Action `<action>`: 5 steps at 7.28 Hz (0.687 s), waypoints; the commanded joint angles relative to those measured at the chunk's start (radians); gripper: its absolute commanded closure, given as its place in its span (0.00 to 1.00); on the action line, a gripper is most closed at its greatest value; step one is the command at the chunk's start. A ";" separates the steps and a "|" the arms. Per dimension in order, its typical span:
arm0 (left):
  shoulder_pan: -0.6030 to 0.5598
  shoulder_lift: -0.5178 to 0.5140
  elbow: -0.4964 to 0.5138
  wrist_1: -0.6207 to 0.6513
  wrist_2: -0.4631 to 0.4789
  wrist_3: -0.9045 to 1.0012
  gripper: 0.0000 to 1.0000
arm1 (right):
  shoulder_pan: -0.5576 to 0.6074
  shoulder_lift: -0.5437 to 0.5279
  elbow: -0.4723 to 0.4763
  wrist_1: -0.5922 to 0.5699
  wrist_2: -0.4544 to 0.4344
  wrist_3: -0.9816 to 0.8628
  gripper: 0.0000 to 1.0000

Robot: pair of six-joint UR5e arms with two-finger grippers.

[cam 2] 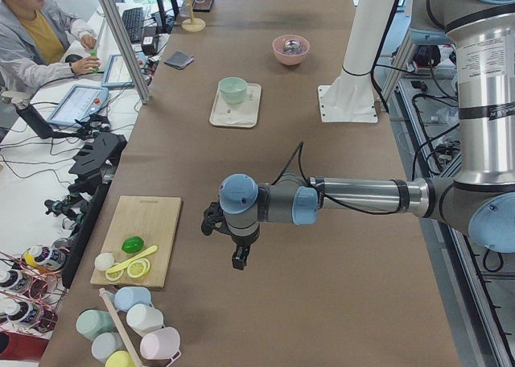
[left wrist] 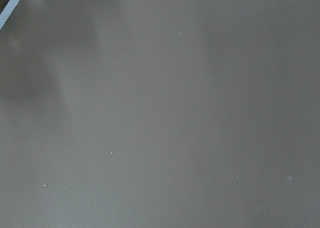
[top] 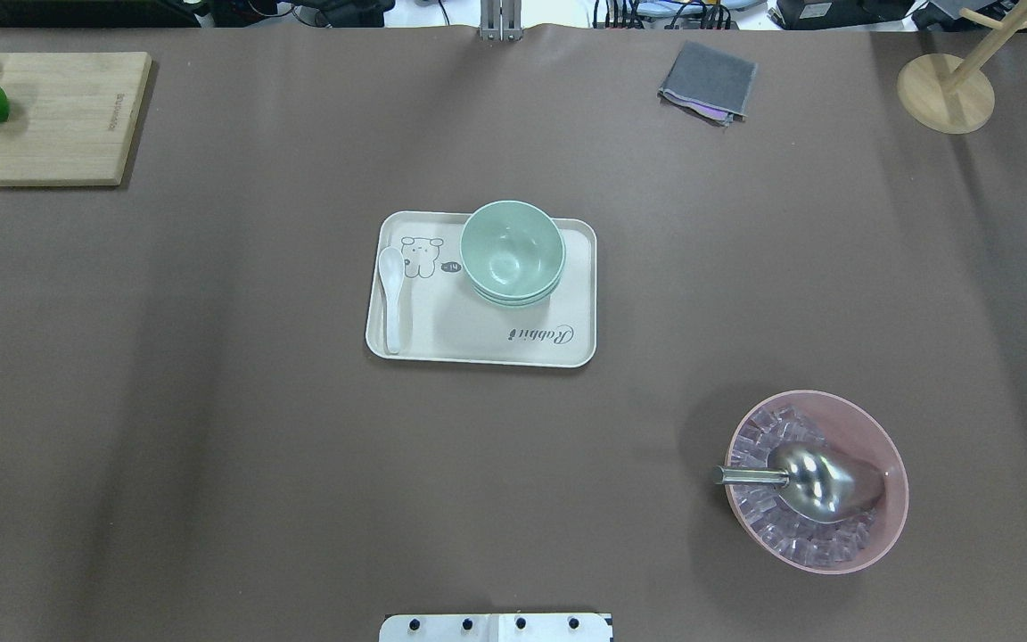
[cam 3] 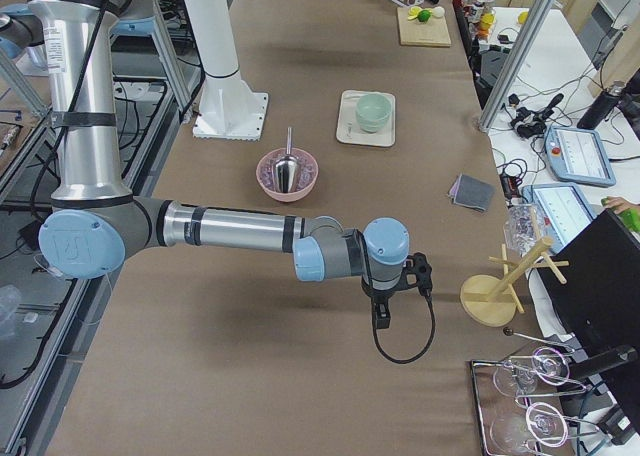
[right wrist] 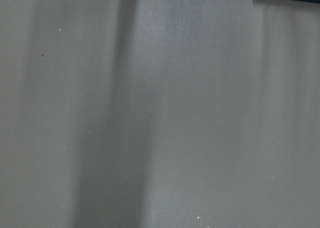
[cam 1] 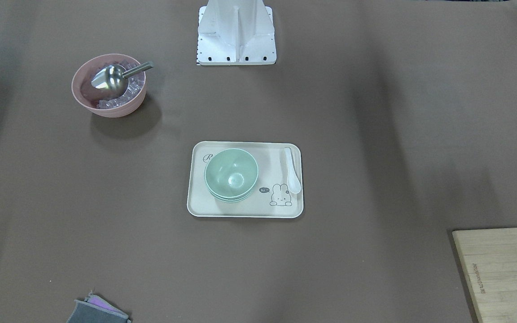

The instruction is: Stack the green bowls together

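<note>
- Front-facing view: the green bowls point(cam 1: 231, 175) sit one inside another in a single upright pile on the tray point(cam 1: 245, 210). They are on the half of the tray away from the white spoon point(cam 1: 292, 172). No arm or pincer shows here.
- Overhead view: the pile is by the tray's far edge. The pink bowl point(top: 888, 526) with the metal scoop point(top: 812, 481) is well apart from the tray. No arm shows here either.
- Left side view: the left pincer point(cam 2: 239, 258) points down over the bare tabletop point(cam 2: 338, 303), well apart from the tray. Its arm is stretched out low and flat. The tray lies far along the tabletop from it. I cannot tell if this pincer is open or closed.
- Right side view: the right pincer point(cam 3: 380, 319) also points down, well apart from the tray, on a long flat arm. I cannot tell if it is open or closed.
- Wrist views: both show only bare tabletop, with no bowls and no fingers.
- My guess: no green bowl is left outside the pile, so the stacking looks done. I cannot tell which arm is nearer the tray.
</note>
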 commanded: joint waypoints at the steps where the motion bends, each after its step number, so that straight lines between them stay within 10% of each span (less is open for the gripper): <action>1: 0.000 -0.002 0.026 -0.006 -0.001 0.003 0.01 | 0.000 0.003 0.001 0.000 -0.005 0.001 0.00; 5: 0.000 -0.011 0.013 -0.006 -0.002 0.002 0.01 | 0.000 0.010 0.009 -0.001 -0.004 0.008 0.00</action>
